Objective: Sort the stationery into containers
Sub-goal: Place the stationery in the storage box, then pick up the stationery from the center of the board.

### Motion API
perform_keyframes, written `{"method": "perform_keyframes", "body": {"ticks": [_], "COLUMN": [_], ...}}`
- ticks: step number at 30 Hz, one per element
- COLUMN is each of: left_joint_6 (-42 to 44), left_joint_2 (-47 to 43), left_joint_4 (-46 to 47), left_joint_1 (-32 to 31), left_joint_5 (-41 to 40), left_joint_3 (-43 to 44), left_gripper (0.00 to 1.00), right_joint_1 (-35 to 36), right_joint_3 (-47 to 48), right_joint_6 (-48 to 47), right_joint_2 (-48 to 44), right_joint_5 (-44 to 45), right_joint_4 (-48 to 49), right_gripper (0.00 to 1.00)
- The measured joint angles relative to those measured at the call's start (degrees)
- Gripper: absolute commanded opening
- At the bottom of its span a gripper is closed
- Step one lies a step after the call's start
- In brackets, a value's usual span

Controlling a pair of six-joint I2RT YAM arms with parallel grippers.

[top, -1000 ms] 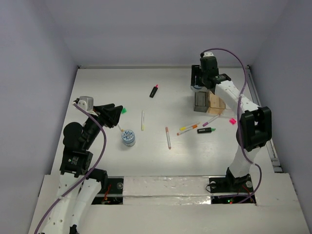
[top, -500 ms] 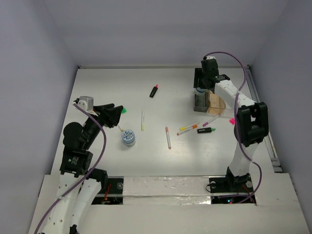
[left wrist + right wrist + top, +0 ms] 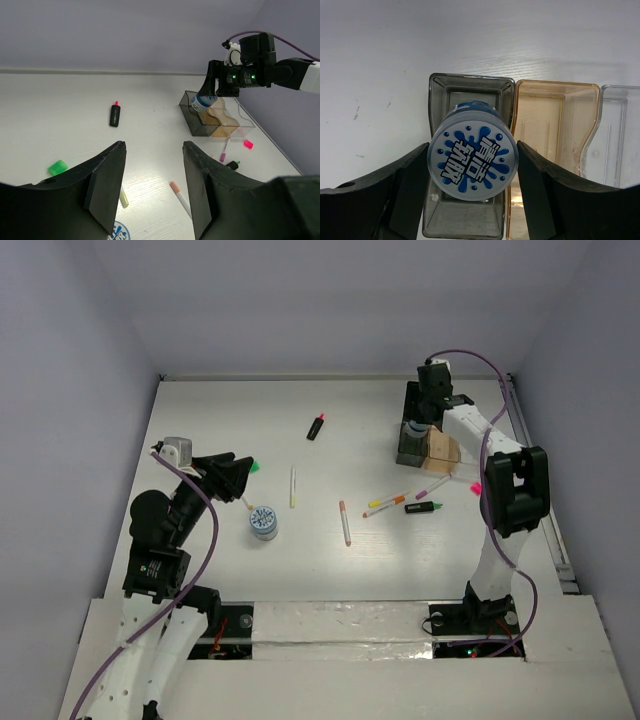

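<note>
Blue-splashed roll [image 3: 473, 155] now above grey tray [image 3: 465, 220]

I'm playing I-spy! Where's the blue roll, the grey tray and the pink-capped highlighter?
blue roll [image 3: 473, 161], right wrist view, printed face.
grey tray [image 3: 470, 79], right wrist view, far rim.
pink-capped highlighter [image 3: 115, 117], left wrist view, black body.

Much of the floor of the dark grey rectangular plastic tray [image 3: 470, 80] is hidden under the round blue-white printed roll [image 3: 473, 155] in the right wrist view; whether roll and tray touch cannot be told. The clear plastic tray [image 3: 620, 135] is cut off by the right edge. In the left wrist view, a second blue-white roll [image 3: 120, 233] is cut by the bottom edge, and a pale yellow pen [image 3: 123, 198] is partly hidden behind one of the black left fingers [image 3: 106, 184].
</note>
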Motion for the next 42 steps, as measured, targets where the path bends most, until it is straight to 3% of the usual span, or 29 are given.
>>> {"method": "perform_keyframes", "body": {"ticks": [7, 14, 19, 22, 23, 26, 28, 31, 32, 34, 35, 38, 42], "left_joint_6": [0.0, 0.0, 0.0, 0.0, 0.0, 0.0, 0.0, 0.0, 0.0, 0.0, 0.0, 0.0, 0.0], "left_joint_2": [0.1, 0.1, 0.1, 0.1, 0.1, 0.1, 0.1, 0.0, -0.1, -0.4, -0.6, -1.6, -2.8], "left_joint_4": [0.0, 0.0, 0.0, 0.0, 0.0, 0.0, 0.0, -0.2, -0.5, -1.5, -2.1, -3.5, -4.7], "left_joint_1": [0.0, 0.0, 0.0, 0.0, 0.0, 0.0, 0.0, 0.4, 0.4, 0.4, 0.4, 0.8, 1.1], "left_joint_5": [0.0, 0.0, 0.0, 0.0, 0.0, 0.0, -0.1, -1.2, -1.9, -4.3, -5.4, -9.1, -13.1], "left_joint_3": [0.0, 0.0, 0.0, 0.0, 0.0, 0.0, 0.0, 0.0, 0.0, 0.3, 0.5, 1.2, 2.0], "left_gripper": [0.46, 0.46, 0.46, 0.46, 0.46, 0.45, 0.43, 0.39, 0.37, 0.36, 0.36, 0.38, 0.42], "right_joint_1": [-0.2, -0.5, -0.5, -0.5, 0.0, 1.9, 5.1, 12.8, 15.6, 22.1, 25.6, 33.2, 38.9], "right_joint_3": [-0.4, 0.0, 0.3, -0.1, -0.7, -4.6, -7.3, -10.6, -11.8, -14.4, -15.5, -16.9, -15.4], "right_joint_6": [0.1, 0.3, 0.2, 0.1, 0.0, -0.3, -0.6, -1.8, -2.4, -4.2, -5.0, -7.8, -11.0], "right_joint_2": [0.0, 1.4, 1.2, 0.0, -0.8, -5.2, -8.4, -11.8, -12.8, -14.4, -14.8, -14.8, -12.2], "right_joint_5": [0.0, -0.8, -2.9, -5.7, -7.0, -11.1, -14.7, -21.2, -23.2, -27.0, -28.5, -32.3, -33.7], "right_joint_4": [0.4, 0.5, 2.7, 3.9, 4.6, 7.2, 8.9, 12.2, 13.7, 16.0, 16.5, 17.0, 16.8], "right_gripper": [0.56, 0.88, 0.91, 0.75, 0.52, 0.07, 0.04, 0.14, 0.34, 0.60, 0.78, 0.90, 0.94]}}
